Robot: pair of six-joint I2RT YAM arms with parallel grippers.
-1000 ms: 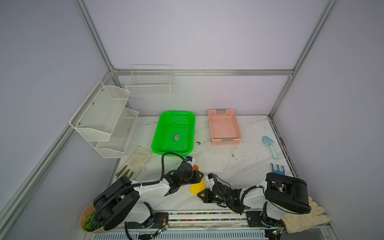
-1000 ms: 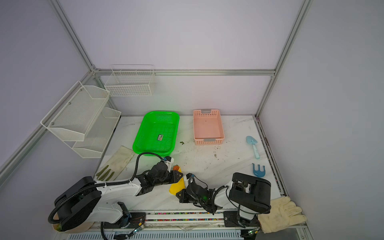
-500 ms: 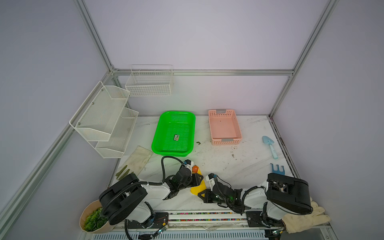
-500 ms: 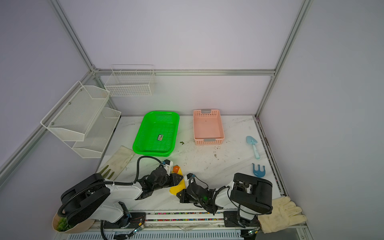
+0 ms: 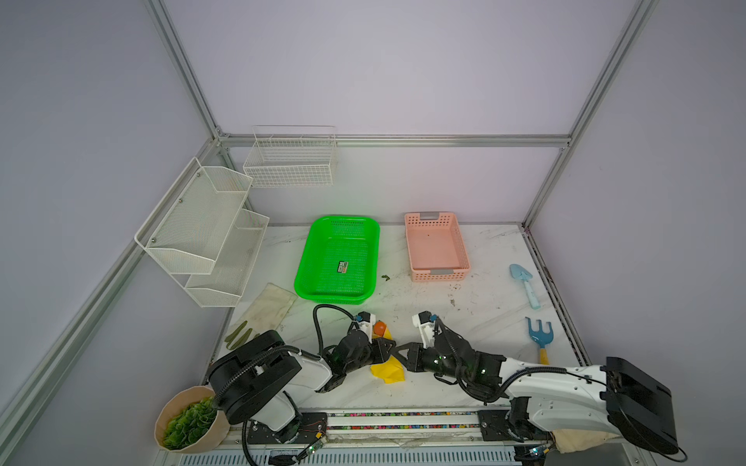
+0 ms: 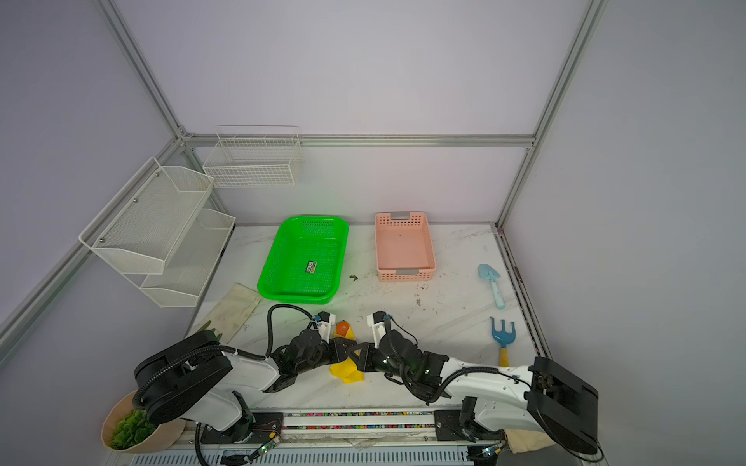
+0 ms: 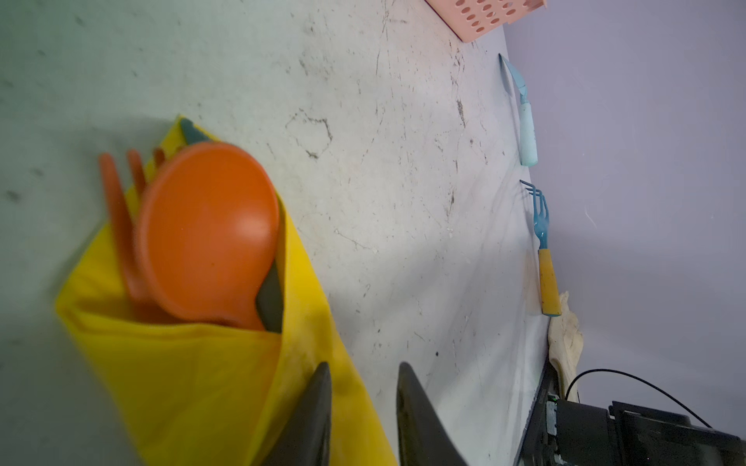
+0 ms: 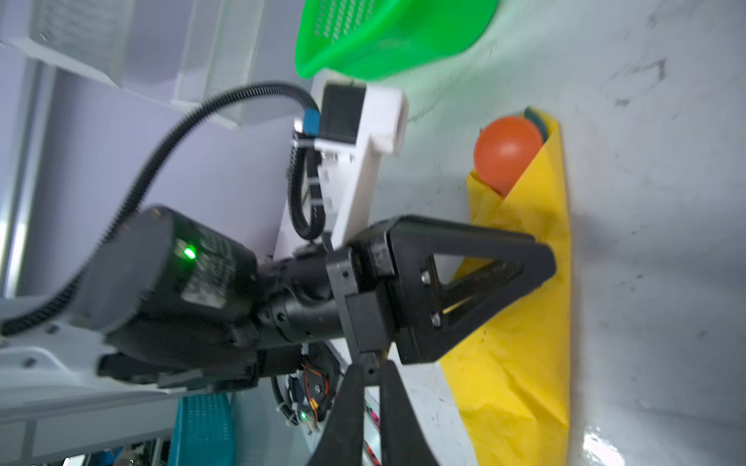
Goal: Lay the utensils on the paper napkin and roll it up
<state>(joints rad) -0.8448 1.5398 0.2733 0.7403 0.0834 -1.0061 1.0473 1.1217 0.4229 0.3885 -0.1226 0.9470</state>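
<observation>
The marble table (image 5: 484,322) bears a green tray (image 5: 335,299), pink basket (image 5: 440,275), shovel (image 5: 527,284), rake (image 5: 539,335), paper napkin (image 5: 389,371) and seemingly a glove (image 5: 270,306).

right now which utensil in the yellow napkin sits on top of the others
The orange spoon: its round bowl lies over the orange fork, whose tines poke out beside it, and the teal piece peeking behind.

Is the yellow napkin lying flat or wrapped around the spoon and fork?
Wrapped. The yellow napkin is folded over the handles like a pouch; the orange spoon bowl, fork tips and a teal piece poke out.
</observation>
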